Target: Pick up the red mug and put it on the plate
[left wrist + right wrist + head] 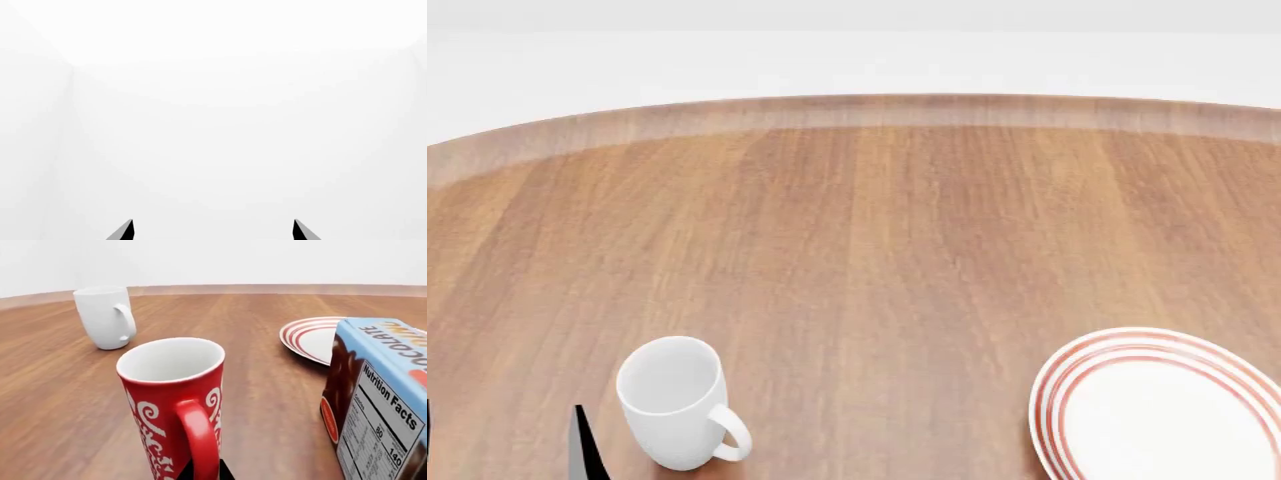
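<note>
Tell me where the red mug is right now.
Only the right wrist view shows the red mug: upright on the wooden table, close to the camera, handle facing it, between the white mug and a blue box.

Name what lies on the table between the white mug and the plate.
Nothing: in the head view, only bare wooden table separates the white mug from the plate.

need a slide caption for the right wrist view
Right wrist view: red mug upright up close, white mug and plate beyond, chocolate box alongside.
</note>
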{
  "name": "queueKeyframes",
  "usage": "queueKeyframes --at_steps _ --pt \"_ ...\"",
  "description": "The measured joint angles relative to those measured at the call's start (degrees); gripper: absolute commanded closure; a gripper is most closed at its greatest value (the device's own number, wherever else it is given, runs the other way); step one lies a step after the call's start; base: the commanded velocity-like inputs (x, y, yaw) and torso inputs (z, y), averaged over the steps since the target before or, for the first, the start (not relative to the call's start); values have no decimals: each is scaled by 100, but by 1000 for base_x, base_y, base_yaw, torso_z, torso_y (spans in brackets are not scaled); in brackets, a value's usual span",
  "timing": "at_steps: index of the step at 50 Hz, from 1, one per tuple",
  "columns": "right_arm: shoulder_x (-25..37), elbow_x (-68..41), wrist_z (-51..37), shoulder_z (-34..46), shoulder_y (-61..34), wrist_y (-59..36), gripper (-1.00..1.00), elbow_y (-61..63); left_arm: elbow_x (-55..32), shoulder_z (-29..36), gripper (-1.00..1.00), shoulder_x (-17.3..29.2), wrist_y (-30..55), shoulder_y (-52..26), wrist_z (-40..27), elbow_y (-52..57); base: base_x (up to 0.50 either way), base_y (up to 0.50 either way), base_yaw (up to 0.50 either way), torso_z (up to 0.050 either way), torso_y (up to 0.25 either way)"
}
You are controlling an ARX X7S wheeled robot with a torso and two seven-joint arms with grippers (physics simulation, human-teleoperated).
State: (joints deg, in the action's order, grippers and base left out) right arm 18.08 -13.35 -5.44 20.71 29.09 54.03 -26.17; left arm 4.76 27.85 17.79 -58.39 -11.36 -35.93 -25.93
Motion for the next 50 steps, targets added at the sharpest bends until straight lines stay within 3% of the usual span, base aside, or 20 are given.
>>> queueKeyframes --at_steps 15,27,50 --pt "480 360 -701 -385 935 -832 100 2451 2 86 -100 37 -66 -39 -98 -34 0 0 0 0 0" --pt "1243 472 -1616 -336 1369 -1768 100 4498 -3 214 -100 97 -102 -86 -228 -51 0 0 0 0 0" --pt "2364 -761 -2893 -605 656 -4616 100 7082 2 519 -100 244 -121 -192 -541 -60 0 0 0 0 0"
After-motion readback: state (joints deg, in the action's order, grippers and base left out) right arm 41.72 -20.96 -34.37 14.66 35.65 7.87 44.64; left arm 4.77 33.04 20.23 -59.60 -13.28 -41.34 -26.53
